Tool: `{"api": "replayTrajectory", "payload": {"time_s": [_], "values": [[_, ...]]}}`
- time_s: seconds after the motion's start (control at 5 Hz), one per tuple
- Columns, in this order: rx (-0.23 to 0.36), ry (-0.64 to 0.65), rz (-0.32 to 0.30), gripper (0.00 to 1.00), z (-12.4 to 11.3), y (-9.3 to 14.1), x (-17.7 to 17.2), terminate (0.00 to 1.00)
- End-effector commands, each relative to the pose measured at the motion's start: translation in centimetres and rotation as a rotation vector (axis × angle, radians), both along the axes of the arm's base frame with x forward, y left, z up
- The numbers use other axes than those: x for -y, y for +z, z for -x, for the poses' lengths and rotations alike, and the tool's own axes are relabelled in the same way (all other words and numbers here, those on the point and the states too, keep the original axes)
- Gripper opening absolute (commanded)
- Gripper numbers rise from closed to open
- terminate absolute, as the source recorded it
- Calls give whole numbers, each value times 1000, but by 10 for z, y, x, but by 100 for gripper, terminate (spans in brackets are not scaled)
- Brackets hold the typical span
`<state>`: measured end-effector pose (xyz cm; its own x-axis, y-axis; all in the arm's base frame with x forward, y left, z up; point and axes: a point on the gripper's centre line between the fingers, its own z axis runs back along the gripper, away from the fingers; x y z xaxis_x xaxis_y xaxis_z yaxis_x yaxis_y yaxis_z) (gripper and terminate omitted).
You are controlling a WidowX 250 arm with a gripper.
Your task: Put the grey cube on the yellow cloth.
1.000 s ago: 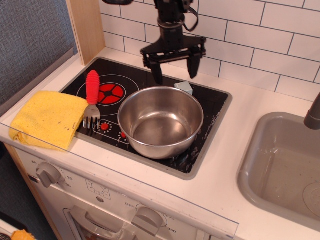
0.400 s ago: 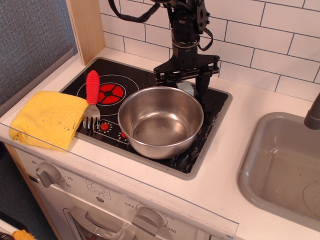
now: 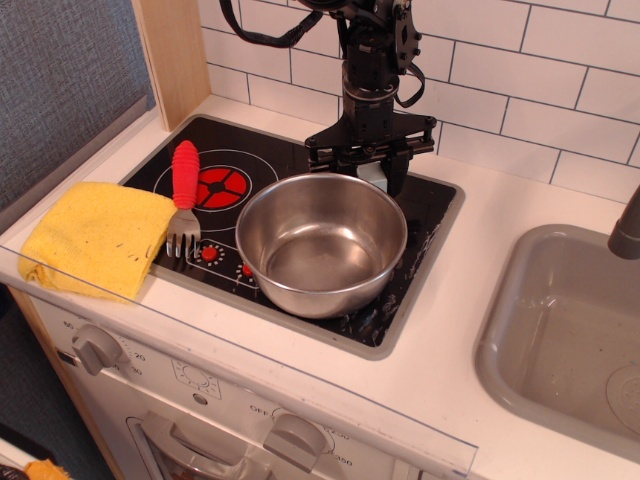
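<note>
The grey cube (image 3: 373,177) sits on the black stovetop (image 3: 250,150) just behind the steel bowl, and only its top shows over the bowl's rim. My gripper (image 3: 371,172) is lowered straight over it, with one finger on each side, closed in against the cube. The yellow cloth (image 3: 95,238) lies folded at the front left of the counter, to the left of the stove and far from the gripper.
A large steel bowl (image 3: 300,290) stands on the stove between the cube and the front edge. A red-handled fork (image 3: 185,178) lies between the bowl and the cloth. A grey sink (image 3: 520,330) is at the right. A tiled wall is behind and a wooden panel (image 3: 175,55) at the back left.
The gripper came down and to the right from above the stove to the cube behind the bowl. Its fingers then narrowed from wide open to close around the cube.
</note>
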<state>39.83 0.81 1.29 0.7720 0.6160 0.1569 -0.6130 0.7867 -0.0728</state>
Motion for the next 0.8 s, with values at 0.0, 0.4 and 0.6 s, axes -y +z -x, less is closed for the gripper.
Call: {"api": "replayTrajectory", "payload": {"time_s": [0.0, 0.4, 0.6], "values": [[29, -36, -59, 0, -9, 24, -13, 0], [98, -51, -60, 0, -23, 51, -50, 0], [122, -42, -97, 0, -14, 80, -68, 0]]}}
